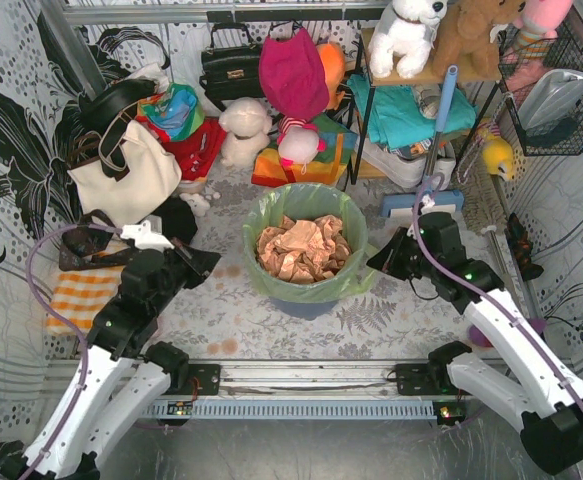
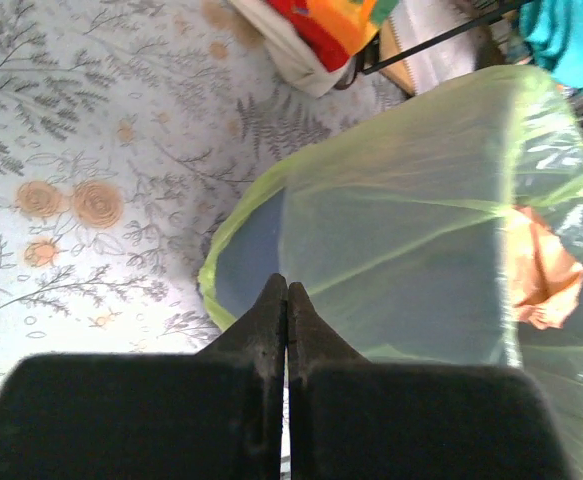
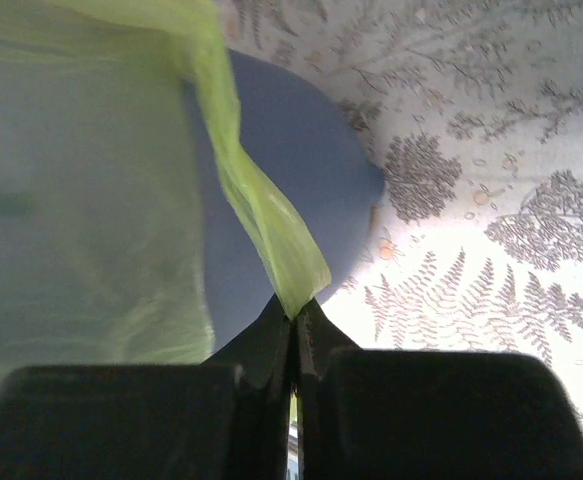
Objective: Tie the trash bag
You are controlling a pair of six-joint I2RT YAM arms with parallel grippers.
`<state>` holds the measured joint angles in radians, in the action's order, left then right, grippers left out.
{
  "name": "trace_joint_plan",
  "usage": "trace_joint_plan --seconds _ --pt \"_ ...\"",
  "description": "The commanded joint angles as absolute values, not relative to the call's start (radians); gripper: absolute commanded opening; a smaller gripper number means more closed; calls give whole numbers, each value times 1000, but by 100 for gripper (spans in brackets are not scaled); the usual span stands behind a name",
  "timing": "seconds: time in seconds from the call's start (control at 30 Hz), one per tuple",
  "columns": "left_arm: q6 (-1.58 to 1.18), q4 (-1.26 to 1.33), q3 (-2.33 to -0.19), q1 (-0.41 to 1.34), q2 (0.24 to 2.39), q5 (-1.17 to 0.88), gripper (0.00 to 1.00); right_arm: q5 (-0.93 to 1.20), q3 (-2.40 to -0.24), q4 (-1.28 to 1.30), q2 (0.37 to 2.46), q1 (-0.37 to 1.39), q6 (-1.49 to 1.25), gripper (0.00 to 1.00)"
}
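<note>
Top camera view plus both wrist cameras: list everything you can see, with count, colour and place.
trash bag: one, light green, lining the bin mid-table
crumpled paper: a heap, brown, inside the trash bag
bin: one, blue-grey, under the trash bag
tote bag: one, cream, back left
handbag: one, black, hanging at the back
plush toys: at least three, two white and one brown, at the back
striped cloth: one, orange and white, near left
wire basket: one, black, back right
table: one, grey floral cover
left end effector: one, black, shut and empty, left of the trash bag
right end effector: one, black, shut on a strip of the trash bag
</note>
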<state>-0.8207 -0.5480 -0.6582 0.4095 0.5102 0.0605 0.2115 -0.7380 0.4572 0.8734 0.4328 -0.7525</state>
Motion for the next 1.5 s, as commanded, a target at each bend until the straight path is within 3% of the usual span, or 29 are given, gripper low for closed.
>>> trace_joint_plan --seconds 0.0,0.03,0.07,0.2,0.27,0.43,0.63,0.87,1.33,1.47 --pt "-798 -602 -707 405 522 20 0 208 -797 482 851 439 -784 0" --pt "-802 -612 -699 406 543 14 0 211 -796 479 853 440 -783 0" --pt "-811 -615 -684 406 574 8 8 214 -792 476 858 440 -784 0" --pt "-848 -524 -585 406 618 -31 46 228 -776 455 871 440 -790 0" --pt "-869 -456 -523 406 628 -37 54 230 -770 445 880 442 -785 0" --pt "-892 -227 -414 407 697 -133 64 240 -734 420 904 445 -780 0" --pt "-876 -43 -369 406 821 -218 68 256 -682 361 949 450 -784 0" --pt "-846 61 -331 406 960 -286 61 258 -667 328 993 459 -779 0" --pt "-767 107 -337 406 1188 -283 61 255 -643 311 1016 467 -781 0" --pt "-741 63 -362 407 1202 -230 55 254 -642 310 1017 469 -782 0"
